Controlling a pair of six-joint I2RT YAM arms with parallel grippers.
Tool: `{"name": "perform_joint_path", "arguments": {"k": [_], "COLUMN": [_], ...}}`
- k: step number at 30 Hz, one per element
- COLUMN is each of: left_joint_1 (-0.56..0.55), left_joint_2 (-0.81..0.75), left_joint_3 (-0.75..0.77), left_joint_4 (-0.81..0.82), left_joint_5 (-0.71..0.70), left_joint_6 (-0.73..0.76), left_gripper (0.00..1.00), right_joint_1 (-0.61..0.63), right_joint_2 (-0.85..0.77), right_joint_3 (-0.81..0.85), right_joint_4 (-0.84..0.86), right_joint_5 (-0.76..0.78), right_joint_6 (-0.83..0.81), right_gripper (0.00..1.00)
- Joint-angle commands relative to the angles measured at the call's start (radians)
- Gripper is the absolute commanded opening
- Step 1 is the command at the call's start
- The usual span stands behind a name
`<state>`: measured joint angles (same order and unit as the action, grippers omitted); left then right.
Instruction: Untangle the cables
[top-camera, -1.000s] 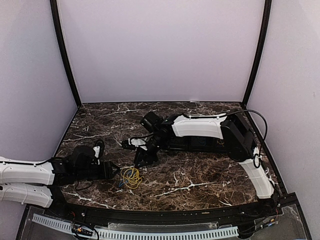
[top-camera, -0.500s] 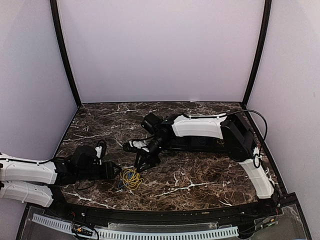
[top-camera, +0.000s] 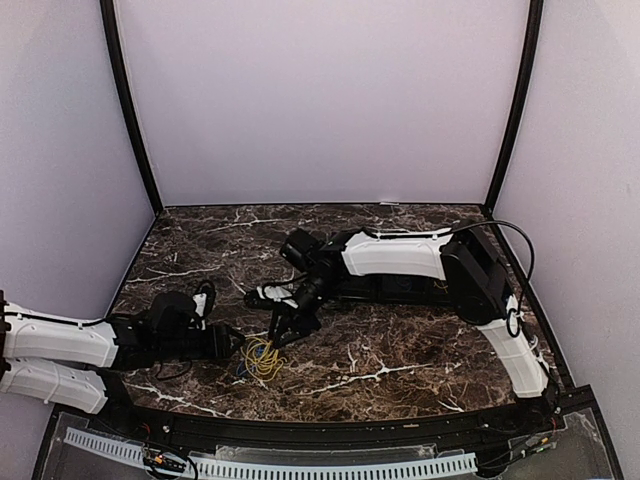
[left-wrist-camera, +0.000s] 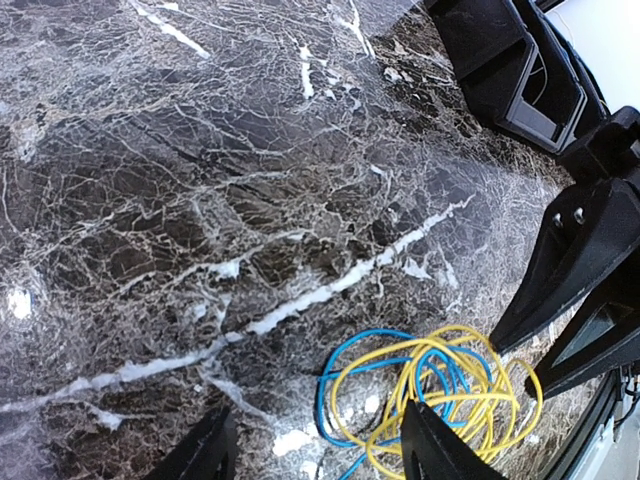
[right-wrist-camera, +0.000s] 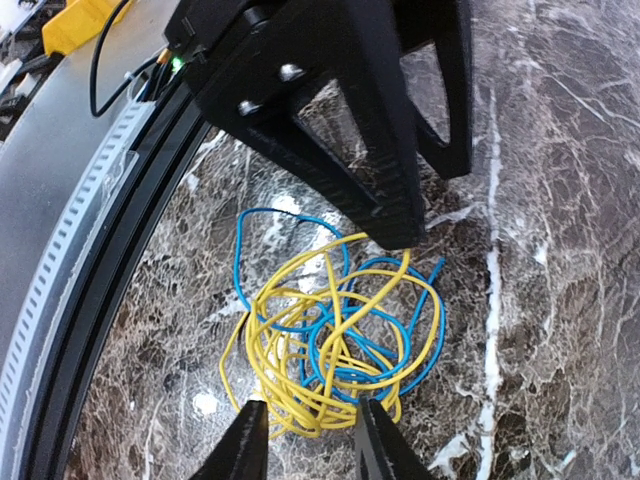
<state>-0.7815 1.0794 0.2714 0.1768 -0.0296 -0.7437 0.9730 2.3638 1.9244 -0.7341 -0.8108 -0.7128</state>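
Observation:
The cables (top-camera: 262, 356) lie as one tangle of yellow and blue loops on the dark marble table (top-camera: 400, 350), near its front edge. No pale grey wire shows. My left gripper (top-camera: 234, 341) reaches in low from the left and is open wide; in its wrist view (left-wrist-camera: 318, 445) a blue loop (left-wrist-camera: 345, 385) lies between the fingers. My right gripper (top-camera: 279, 330) comes down from behind the tangle. It is open (right-wrist-camera: 310, 430), its tips straddling the near yellow strands (right-wrist-camera: 300, 395). The right gripper's black fingers (left-wrist-camera: 575, 270) stand just beyond the cables (left-wrist-camera: 440, 395).
The black rail and white slotted strip (top-camera: 300, 466) run along the table's front edge, close to the cables (right-wrist-camera: 330, 330). The left gripper's black fingers (right-wrist-camera: 350, 130) fill the top of the right wrist view. A yellow object (right-wrist-camera: 80, 20) sits beyond the rail.
The right gripper has moved a little toward the cables. The left gripper has edged slightly right toward them. The tangle itself has not visibly moved.

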Motion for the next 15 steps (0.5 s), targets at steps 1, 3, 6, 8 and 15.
{"name": "perform_joint_path", "arguments": {"k": [1,3,6,8,15], "left_joint_1": [0.006,0.006,0.006,0.006,-0.041], "left_joint_2": [0.011,0.015,0.005,-0.029,-0.272], "left_joint_3": [0.008,0.012,0.031,0.058,0.131], "left_joint_4": [0.024,0.022,0.007,-0.025,-0.043], "left_joint_5": [0.012,0.015,0.025,0.061,0.213], "left_joint_6": [0.015,0.018,0.042,0.075,0.244], "left_gripper": [0.58,0.59,0.59,0.59,0.6], "right_joint_1": [0.018,0.018,0.018,0.018,0.015], "right_joint_2": [-0.017,-0.021,-0.054,-0.099,-0.322], "right_joint_3": [-0.016,-0.018,-0.037,-0.055,-0.142], "right_joint_4": [0.045,0.063,0.088,0.1,0.124], "right_joint_5": [0.013,0.033,0.056,0.084,0.105], "right_joint_6": [0.031,0.055,0.089,0.125,0.296], "right_gripper": [0.23,0.06,0.0,0.0,0.0]}}
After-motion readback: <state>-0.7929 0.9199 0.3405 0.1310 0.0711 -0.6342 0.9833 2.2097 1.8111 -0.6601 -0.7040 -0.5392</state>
